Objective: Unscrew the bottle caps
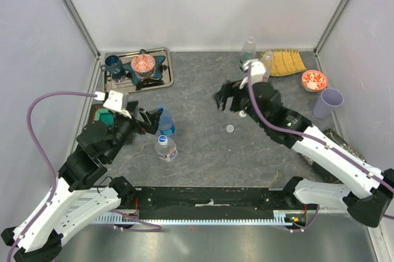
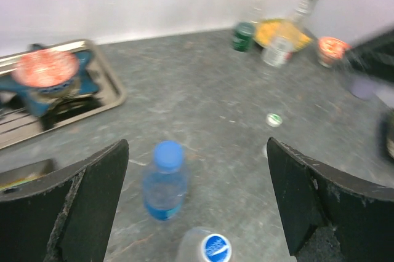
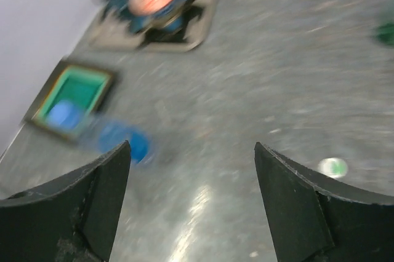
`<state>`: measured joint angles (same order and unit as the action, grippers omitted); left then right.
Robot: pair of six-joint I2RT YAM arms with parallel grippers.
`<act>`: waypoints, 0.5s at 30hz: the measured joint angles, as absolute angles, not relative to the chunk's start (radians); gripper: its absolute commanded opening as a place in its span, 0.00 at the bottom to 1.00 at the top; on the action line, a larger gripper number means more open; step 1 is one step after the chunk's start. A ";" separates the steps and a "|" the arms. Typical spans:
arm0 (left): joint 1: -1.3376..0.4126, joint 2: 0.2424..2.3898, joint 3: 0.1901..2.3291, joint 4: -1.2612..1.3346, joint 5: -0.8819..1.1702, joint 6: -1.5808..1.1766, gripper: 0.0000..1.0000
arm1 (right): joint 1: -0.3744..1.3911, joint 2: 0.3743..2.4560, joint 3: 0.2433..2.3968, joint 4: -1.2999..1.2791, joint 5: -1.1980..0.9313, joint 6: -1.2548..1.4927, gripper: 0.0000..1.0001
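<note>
Bottle cap [image 2: 168, 153] faces up, ahead of and below left gripper [image 2: 197, 145]

The blue-tinted bottle [image 2: 165, 189] stands upright on the table [image 1: 203, 90], near left, lower than those wide-spread, empty fingers [image 2: 80, 203]. The right gripper [image 3: 192, 146], likewise spread and empty, is well apart.

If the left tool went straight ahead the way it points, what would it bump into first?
Probably the back wall, ahead of the open left tool. Depth is hard to judge.

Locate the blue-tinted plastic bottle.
In the top view the blue-tinted plastic bottle stands left of centre, right of the left gripper and behind the clear bottle with the blue-white label.
</note>
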<state>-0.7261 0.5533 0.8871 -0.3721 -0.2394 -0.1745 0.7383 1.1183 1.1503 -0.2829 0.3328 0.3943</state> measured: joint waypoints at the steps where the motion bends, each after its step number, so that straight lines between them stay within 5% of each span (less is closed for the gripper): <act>1: -0.726 0.544 0.891 -0.383 -0.295 -0.175 1.00 | 0.785 1.113 1.129 -0.279 0.301 0.397 0.92; 9: -0.726 0.469 0.894 -0.494 -0.601 -0.205 1.00 | 1.157 1.304 1.185 -0.233 0.251 0.360 0.96; 15: -0.726 0.387 0.893 -0.530 -0.643 -0.212 0.99 | 1.246 1.470 1.224 -0.173 0.275 0.343 0.96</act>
<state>-0.7261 0.3874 0.8932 -0.5297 -0.6434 -0.2119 1.2457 1.4696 1.2243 -0.1726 0.2752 0.3431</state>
